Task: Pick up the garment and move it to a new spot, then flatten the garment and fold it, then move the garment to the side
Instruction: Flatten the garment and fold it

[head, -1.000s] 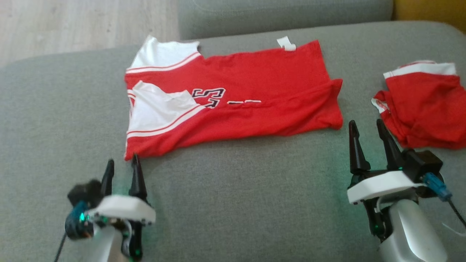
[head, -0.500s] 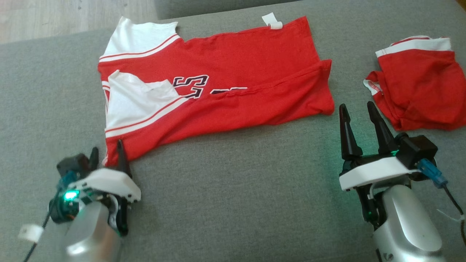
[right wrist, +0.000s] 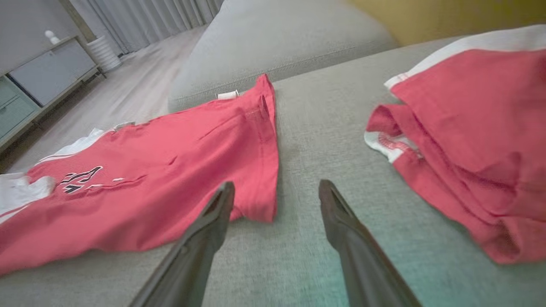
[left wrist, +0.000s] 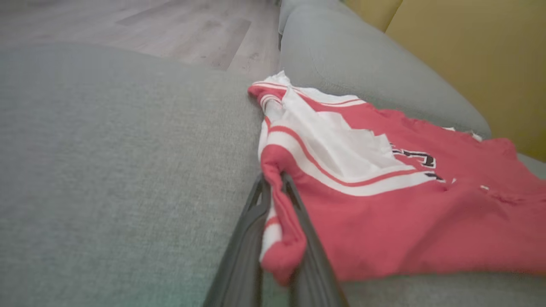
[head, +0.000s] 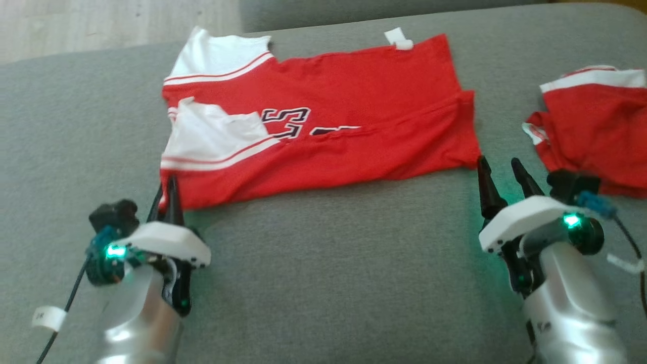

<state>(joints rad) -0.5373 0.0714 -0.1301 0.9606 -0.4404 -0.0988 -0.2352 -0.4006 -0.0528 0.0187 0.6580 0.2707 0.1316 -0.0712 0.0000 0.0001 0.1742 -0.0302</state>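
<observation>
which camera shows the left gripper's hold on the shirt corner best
The left wrist view: the left gripper is shut on the near corner of the shirt, cloth bunched between its fingers. The head view shows that pinch small and from behind. The right wrist view shows the shirt's far end.

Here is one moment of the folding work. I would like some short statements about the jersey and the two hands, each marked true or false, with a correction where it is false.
1. The left hand is shut on a corner of the red jersey. True.
2. The right hand is also shut on the jersey. False: it is open near the jersey's other near corner and grips nothing.
3. A second red garment lies to the right of the jersey, apart from it. True.
4. The jersey hangs in the air. False: it lies spread on the grey cushion.
</observation>
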